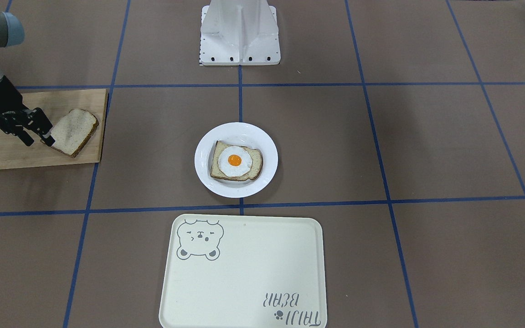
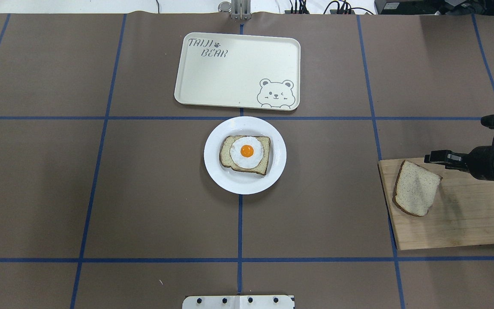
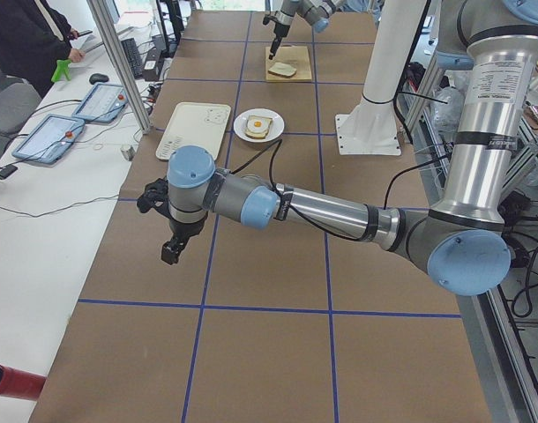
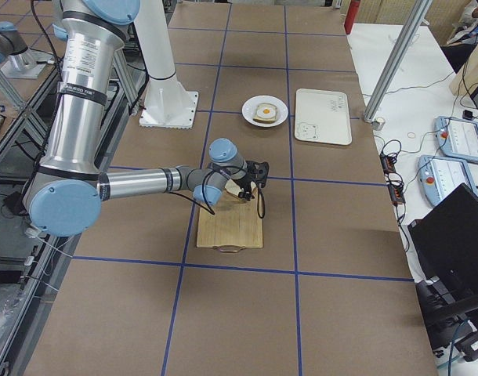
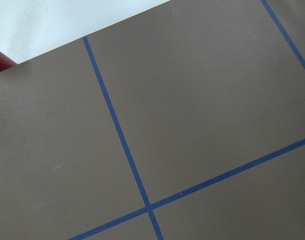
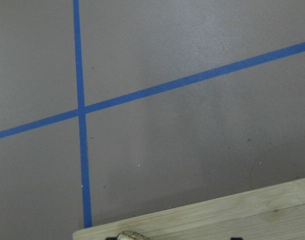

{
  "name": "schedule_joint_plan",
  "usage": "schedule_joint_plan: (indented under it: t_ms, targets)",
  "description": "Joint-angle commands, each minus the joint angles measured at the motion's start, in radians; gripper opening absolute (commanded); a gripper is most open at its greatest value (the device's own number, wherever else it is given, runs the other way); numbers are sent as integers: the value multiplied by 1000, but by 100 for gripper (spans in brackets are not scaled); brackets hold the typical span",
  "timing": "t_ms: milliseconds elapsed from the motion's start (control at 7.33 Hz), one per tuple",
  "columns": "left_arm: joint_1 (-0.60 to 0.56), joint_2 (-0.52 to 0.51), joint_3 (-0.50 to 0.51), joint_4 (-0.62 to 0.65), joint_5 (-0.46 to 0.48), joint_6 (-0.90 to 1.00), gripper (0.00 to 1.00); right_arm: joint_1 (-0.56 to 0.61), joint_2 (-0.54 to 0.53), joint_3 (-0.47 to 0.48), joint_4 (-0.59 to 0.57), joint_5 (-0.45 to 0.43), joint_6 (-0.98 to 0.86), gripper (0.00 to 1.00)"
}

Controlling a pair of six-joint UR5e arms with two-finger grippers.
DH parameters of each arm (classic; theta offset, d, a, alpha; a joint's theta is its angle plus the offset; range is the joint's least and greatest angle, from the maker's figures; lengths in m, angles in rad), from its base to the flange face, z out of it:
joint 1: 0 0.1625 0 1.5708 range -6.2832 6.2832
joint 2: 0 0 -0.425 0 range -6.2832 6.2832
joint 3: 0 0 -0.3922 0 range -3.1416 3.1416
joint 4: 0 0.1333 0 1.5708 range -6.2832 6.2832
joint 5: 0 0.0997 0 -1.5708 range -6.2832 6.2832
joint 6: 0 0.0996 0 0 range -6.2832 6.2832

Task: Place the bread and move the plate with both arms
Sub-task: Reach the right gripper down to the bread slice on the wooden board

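Observation:
The plain bread [image 1: 74,130] lies flat on a wooden board [image 1: 12,150]; it also shows in the overhead view [image 2: 414,191]. My right gripper [image 1: 40,142] is above the board near the bread with its jaws apart, open, nothing between the fingers yet. The right wrist view shows only a bit of crust [image 6: 130,235] at the bottom edge. The white plate [image 1: 244,130] at the table's middle holds a slice with a fried egg [image 1: 235,160]. My left gripper [image 3: 170,256] hangs above bare table far off; I cannot tell whether it is open.
The cream bear tray [image 2: 230,73] lies just beyond the plate [image 2: 245,184], opposite the white robot base [image 1: 239,36]. The board [image 2: 465,223] sits at the table's right side. Blue tape lines cross the brown table cover.

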Motion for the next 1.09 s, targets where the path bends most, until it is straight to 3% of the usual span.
schedule_joint_plan:
  t_ms: [0,409,682,955]
  targets:
    - [0,0,0,-1,1,0,100,-53,-28,1,-3,-55,-5,70]
    - [0,0,0,-2,1,0,100,-93,-58,1,-3,-114,-11,67]
    - [0,0,0,-1,1,0,100,-99,-55,2,-5,-115,-11,49]
    - [-2,0,2,-2,1,0,100,-107,-55,2,-5,-118,-11,47]
